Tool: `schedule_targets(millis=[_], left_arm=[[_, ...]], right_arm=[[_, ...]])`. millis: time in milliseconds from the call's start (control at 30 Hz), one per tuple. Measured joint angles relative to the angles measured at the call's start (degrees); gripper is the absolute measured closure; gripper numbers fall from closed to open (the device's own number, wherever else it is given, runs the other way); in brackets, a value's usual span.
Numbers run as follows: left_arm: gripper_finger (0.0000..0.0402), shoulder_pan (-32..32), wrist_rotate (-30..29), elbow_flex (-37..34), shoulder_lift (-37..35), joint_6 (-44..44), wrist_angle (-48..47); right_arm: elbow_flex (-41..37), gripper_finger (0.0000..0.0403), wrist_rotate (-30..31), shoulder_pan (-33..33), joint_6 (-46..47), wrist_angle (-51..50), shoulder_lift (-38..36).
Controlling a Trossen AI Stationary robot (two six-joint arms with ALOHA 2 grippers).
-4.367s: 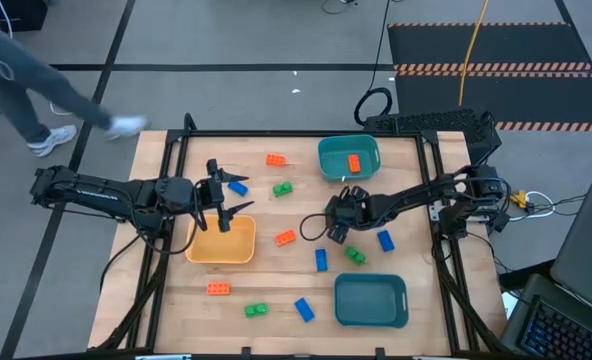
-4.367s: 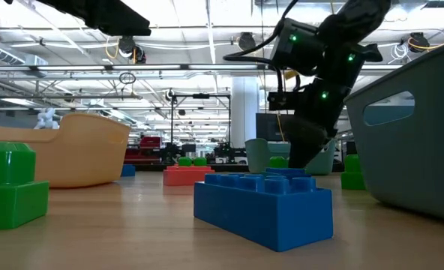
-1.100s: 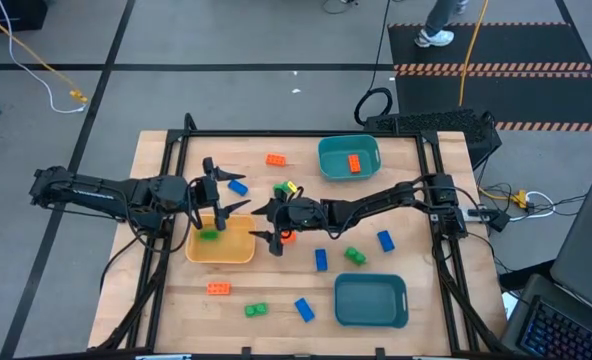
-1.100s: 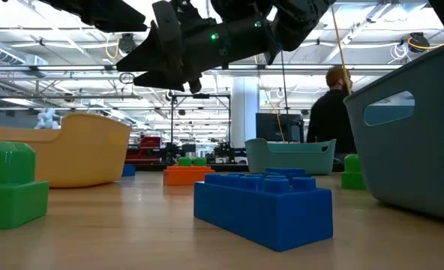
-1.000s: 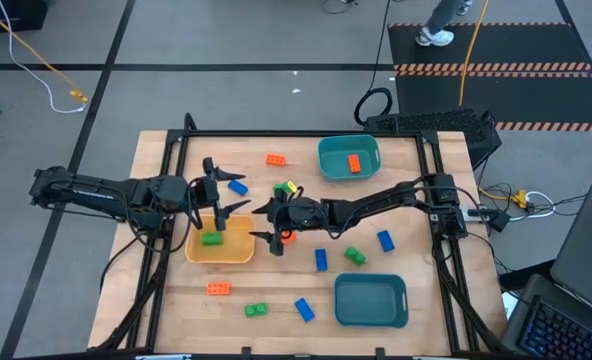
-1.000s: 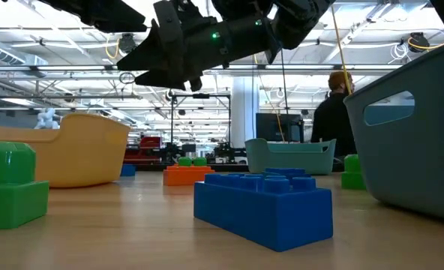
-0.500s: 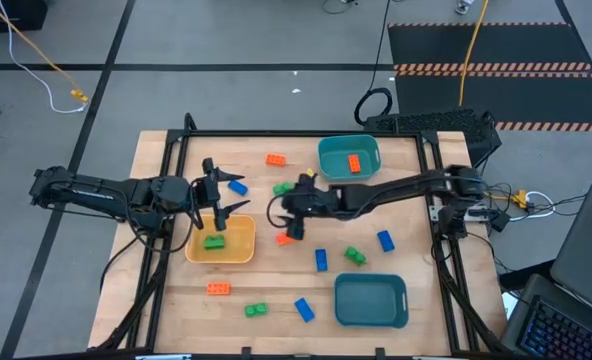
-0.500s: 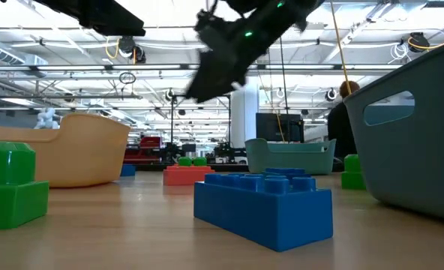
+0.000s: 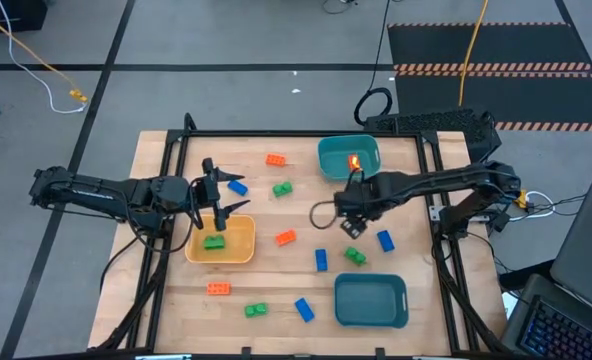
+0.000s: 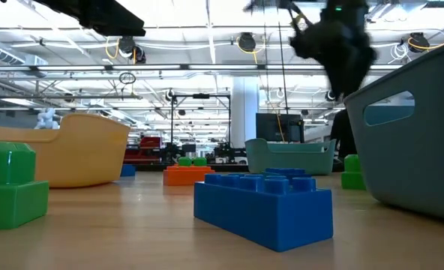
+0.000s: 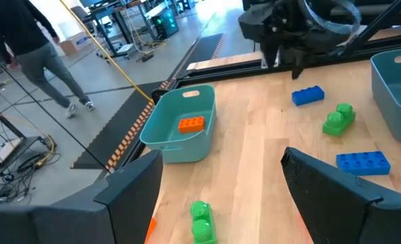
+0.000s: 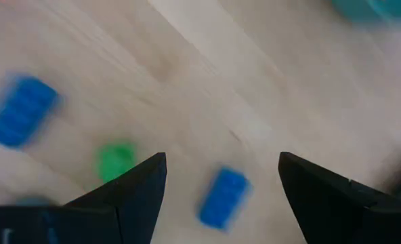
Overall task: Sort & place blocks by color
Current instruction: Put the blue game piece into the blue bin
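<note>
Small studded blocks lie flat on the wooden table: orange [image 9: 275, 159], blue [image 9: 238, 186], green [image 9: 282, 188], orange [image 9: 285, 238], blue [image 9: 321, 260], green [image 9: 355, 256], blue [image 9: 385, 240], and three near the front edge [image 9: 256, 311]. One green block [image 9: 214, 241] lies in the yellow tray [image 9: 238, 254]. One orange block [image 9: 354, 162] lies in the far teal tray [image 9: 328, 158]. My left gripper [image 9: 216, 205] hovers open over the yellow tray's far edge. My right gripper [image 9: 351, 215] is open and raised above the table between the two teal trays, with a blue block [image 12: 222, 196] below it.
The near teal tray [image 9: 371, 300] sits by the front right corner. A black frame [image 9: 306, 133] runs around the table. In the low view a blue block [image 10: 263, 206] and a green block [image 10: 8, 187] stand close to the camera. A person [image 11: 41, 57] walks beyond the table.
My right gripper has swung from beside the yellow tray toward the table's right, past the orange block in the middle, and now hangs between the teal trays. That orange block has stayed on the table. My left arm has kept still.
</note>
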Motion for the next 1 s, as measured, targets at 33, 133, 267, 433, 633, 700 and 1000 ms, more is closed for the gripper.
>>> schedule_targets(millis=[33, 133, 267, 433, 633, 700, 1000], left_arm=[[0.0094, 0.0, 0.0, 0.0, 0.0, 0.0, 0.0], [0.0094, 0.0, 0.0, 0.0, 0.0, -0.1, 0.0], [0.0094, 0.0, 0.0, 0.0, 0.0, -0.1, -0.1], [0.0094, 0.0, 0.0, 0.0, 0.0, 0.0, -0.4], [0.0094, 0.0, 0.0, 0.0, 0.0, 0.2, -0.6], [0.0094, 0.0, 0.0, 0.0, 0.0, 0.2, -0.6], [0.0094, 0.0, 0.0, 0.0, 0.0, 0.1, -0.9]], right_arm=[[-0.3, 0.0127, 0.0, 0.6, 1.4, -2.1, 0.1], [-2.0, 0.0127, -2.0, 2.0, 4.1, -2.7, 0.0], [-5.6, 0.0127, -5.9, 3.2, 5.9, -1.9, 0.1], [-11.1, 0.0127, -9.3, 4.6, 8.3, -1.0, 0.1], [-16.5, 0.0127, -11.6, 5.2, 9.7, 5.4, 0.1], [-18.4, 0.0127, -12.2, 5.3, 9.7, 8.6, 0.1], [-25.7, 0.0127, -12.0, 4.8, 9.2, 13.7, 0.1]])
